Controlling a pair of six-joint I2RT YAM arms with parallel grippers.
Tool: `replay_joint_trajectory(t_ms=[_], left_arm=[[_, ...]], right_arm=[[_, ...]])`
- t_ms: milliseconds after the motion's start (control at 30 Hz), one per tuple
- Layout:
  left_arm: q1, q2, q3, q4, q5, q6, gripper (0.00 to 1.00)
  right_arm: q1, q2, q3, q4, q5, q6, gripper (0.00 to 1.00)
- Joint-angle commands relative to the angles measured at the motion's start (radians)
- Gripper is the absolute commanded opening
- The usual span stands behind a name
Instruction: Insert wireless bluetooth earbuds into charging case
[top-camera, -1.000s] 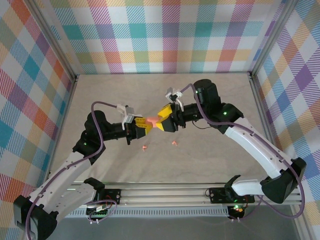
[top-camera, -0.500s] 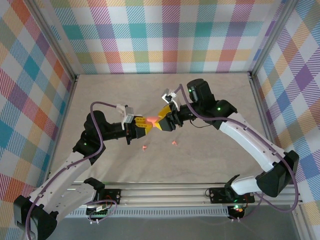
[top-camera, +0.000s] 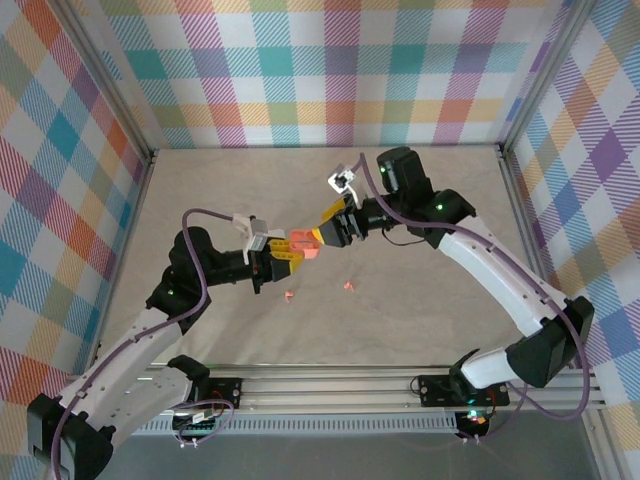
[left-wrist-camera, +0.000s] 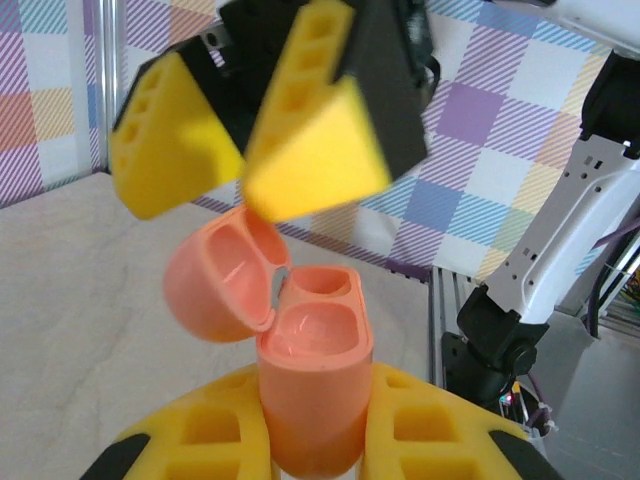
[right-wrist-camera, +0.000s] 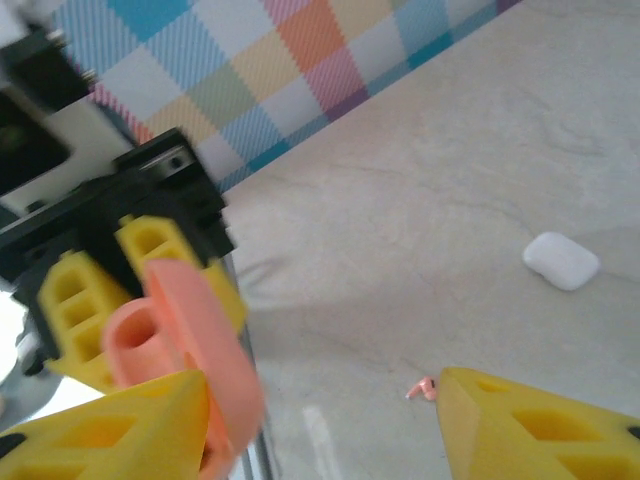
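**Salmon case held open in mid-air, earbuds on the table**

From my screen, the biggest thing is the enclosure: plaid walls (top-camera: 320, 70) in pastel checks stand on three sides of a pale, stone-patterned table (top-camera: 200, 200), with an aluminium rail (top-camera: 330, 385) along the near edge where both arms are bolted.

The two arms reach inward and meet above the middle of the table. The left gripper (top-camera: 290, 252) is clamped on the salmon case (left-wrist-camera: 315, 380) – in its wrist view the yellow fingers (left-wrist-camera: 215, 430) press either side of the case body, which stands upright with its lid (left-wrist-camera: 215, 285) swung open to the left and both wells bare.

The right gripper (top-camera: 328, 230) hangs just above that lid with its jaws apart and nothing between them; in its own wrist view one finger (right-wrist-camera: 110, 425) sits against the case – I cannot tell if it truly touches.

A white case (right-wrist-camera: 561, 261) lies closed on the table, well apart.

Below the grippers lie the left earbud (top-camera: 289, 295) and the right earbud (top-camera: 348, 287), both salmon-pink, apart from each other.
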Motion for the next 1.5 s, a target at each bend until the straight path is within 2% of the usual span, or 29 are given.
replay_joint_trajectory(t_ms=[0, 267, 667, 867, 967, 1033, 1167, 1367, 1467], left_arm=[[-0.009, -0.03, -0.016, 0.057, 0.022, -0.004, 0.0], [-0.009, -0.035, -0.034, 0.043, -0.07, -0.014, 0.0], [-0.004, -0.05, -0.058, 0.023, -0.193, -0.024, 0.0], [0.0, -0.084, -0.072, 0.002, -0.219, -0.022, 0.0], [0.0, -0.096, -0.078, -0.01, -0.23, -0.021, 0.0], [0.001, -0.105, -0.081, -0.012, -0.237, -0.021, 0.0], [0.001, -0.113, -0.088, -0.018, -0.245, -0.016, 0.0], [0.002, -0.122, -0.096, -0.035, -0.249, -0.013, 0.0], [0.003, -0.132, -0.104, -0.04, -0.258, -0.01, 0.0]], right_arm=[[-0.007, 0.023, 0.02, 0.026, 0.012, 0.044, 0.62], [-0.007, 0.0, -0.012, 0.066, -0.024, 0.096, 0.63], [-0.03, -0.077, -0.096, 0.103, -0.011, 0.179, 0.65], [-0.089, -0.11, -0.187, 0.119, 0.029, 0.272, 0.65], [-0.101, -0.106, -0.216, 0.072, 0.117, 0.29, 0.65], [-0.101, -0.076, -0.215, 0.001, 0.188, 0.275, 0.63], [-0.098, 0.009, -0.211, -0.106, 0.226, 0.244, 0.6], [-0.083, 0.22, -0.137, -0.293, 0.298, 0.166, 0.58], [-0.054, 0.31, -0.101, -0.346, 0.379, 0.134, 0.57]])
